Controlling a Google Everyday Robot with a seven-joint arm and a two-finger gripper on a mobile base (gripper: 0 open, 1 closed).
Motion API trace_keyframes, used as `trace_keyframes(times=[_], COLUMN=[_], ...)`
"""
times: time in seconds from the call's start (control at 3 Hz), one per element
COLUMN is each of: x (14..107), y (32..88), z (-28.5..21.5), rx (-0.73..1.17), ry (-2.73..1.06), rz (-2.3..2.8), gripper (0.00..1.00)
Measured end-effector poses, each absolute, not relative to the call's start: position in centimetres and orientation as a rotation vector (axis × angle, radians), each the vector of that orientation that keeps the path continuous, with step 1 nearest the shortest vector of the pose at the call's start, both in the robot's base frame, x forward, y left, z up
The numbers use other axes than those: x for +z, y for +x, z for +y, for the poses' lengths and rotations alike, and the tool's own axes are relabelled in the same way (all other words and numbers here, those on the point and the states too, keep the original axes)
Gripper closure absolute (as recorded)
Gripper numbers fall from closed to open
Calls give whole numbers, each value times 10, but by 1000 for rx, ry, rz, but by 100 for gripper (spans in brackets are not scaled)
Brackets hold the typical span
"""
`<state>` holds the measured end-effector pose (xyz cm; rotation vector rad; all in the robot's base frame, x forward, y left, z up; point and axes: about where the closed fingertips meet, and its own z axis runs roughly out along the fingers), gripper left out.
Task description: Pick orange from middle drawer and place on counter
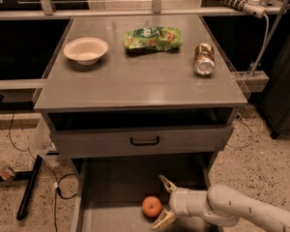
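Note:
The orange (152, 206) lies on the floor of the open middle drawer (111, 192), near its front. My gripper (162, 203) comes in from the lower right on a white arm. Its two fingers are open, one above and one below the orange's right side, close to it but not closed on it. The counter (135, 76) is the grey top of the cabinet above.
On the counter stand a white bowl (86, 50) at the back left, a green snack bag (152, 38) at the back middle and a can on its side (204, 59) at the right. A grey drawer front with a black handle (145, 140) sits above the open drawer. Cables lie on the floor at left.

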<state>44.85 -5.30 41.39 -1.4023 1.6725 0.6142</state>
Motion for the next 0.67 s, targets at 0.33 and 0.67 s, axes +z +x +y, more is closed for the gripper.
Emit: trace_keyframes(times=[0.33, 0.67], x=[424, 422], y=[442, 441], z=[-48, -48], rx=[673, 673], ry=[-1400, -1400], rz=[1642, 1645], gripper=[0, 0])
